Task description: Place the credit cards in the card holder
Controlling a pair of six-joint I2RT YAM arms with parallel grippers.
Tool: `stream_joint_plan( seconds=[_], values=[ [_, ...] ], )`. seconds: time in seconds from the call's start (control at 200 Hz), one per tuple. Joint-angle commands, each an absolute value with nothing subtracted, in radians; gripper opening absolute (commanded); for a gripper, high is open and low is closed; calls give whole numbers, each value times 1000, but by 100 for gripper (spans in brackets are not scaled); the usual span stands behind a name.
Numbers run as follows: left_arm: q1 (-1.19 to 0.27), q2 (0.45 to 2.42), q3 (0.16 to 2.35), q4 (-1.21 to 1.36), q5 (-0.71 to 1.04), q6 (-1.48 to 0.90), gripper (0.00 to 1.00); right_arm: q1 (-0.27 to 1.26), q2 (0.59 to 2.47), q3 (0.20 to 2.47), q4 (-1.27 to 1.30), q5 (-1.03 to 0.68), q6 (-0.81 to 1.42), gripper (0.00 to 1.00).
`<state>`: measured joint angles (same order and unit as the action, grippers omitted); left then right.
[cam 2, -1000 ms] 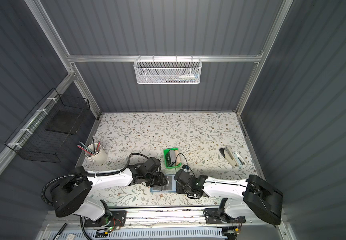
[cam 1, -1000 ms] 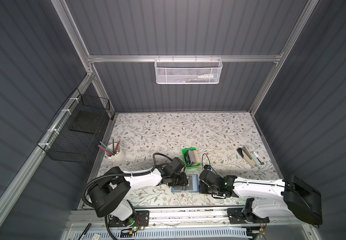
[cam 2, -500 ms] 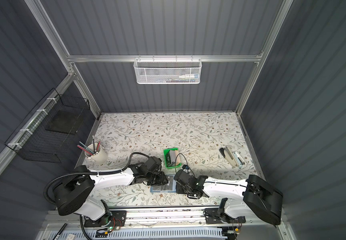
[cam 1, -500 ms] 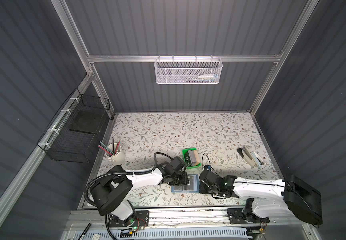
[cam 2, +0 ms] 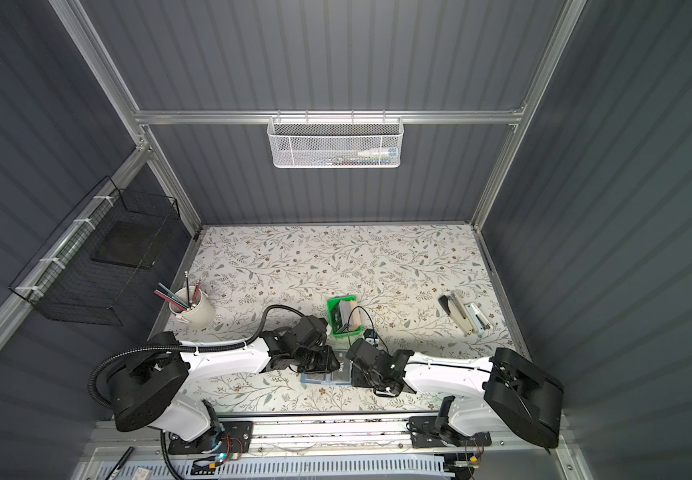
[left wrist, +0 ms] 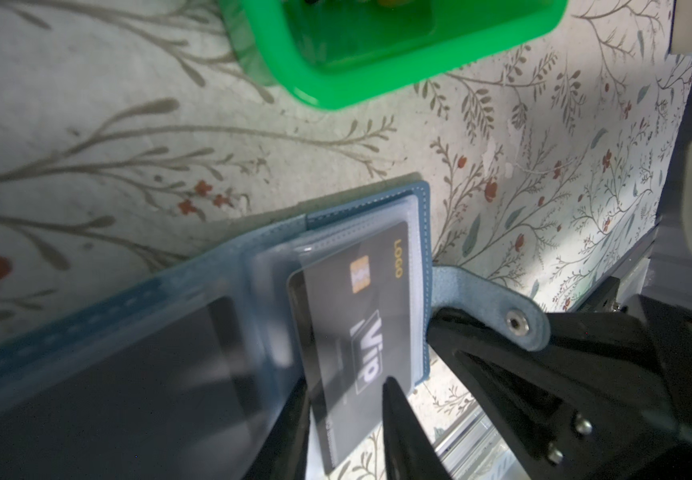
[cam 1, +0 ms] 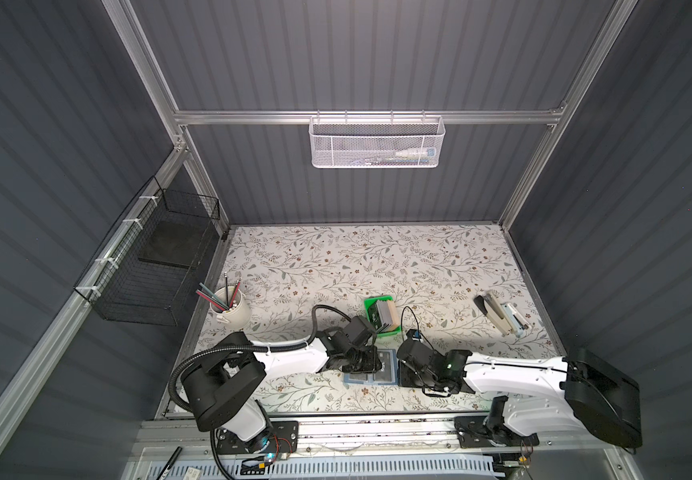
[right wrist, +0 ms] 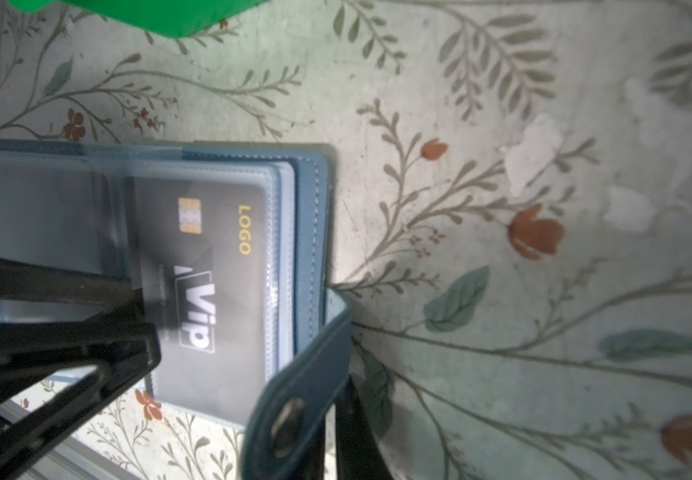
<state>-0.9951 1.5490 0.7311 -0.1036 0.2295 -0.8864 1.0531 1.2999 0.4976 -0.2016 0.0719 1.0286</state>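
You see the blue card holder (cam 1: 360, 377) lying open near the front edge, mostly hidden between both arms. Your left gripper (left wrist: 344, 403) straddles a dark card (left wrist: 360, 307) that sits half inside a clear sleeve. Its jaws are narrow, but you cannot tell whether they clamp. Your right gripper (cam 1: 402, 371), closed, pinches the snap tab (left wrist: 514, 320). More credit cards (cam 1: 386, 316) stand in the green tray (cam 1: 377, 298) just beyond, too small to read.

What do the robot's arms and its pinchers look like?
Each arm is a smooth white shell with chunky black joints and a big round black shoulder: see the left arm and the right arm. A ribbed black hose loops along the left one. The right one shows a tiny green light. The left gripper and right gripper are black, with slim pointed fingers.
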Motion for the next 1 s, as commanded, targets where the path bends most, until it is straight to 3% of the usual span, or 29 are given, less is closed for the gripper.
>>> stream_joint_plan(
  seconds=[0.0,0.465,0.73,0.996],
  values=[
    [-1004,1518,711,-98,223,-899,31,1057,1320,500,-278,92,1017,11],
    [-1035,1411,637,-97,130,-948,34,1057,1319,540,-290,117,999,11],
    [-1041,1350,601,-85,114,-946,30,1071,1207,534,-323,119,1004,13],
    [-1056,1430,655,-97,82,-943,26,1070,1087,501,-266,84,1028,15]
  ],
)
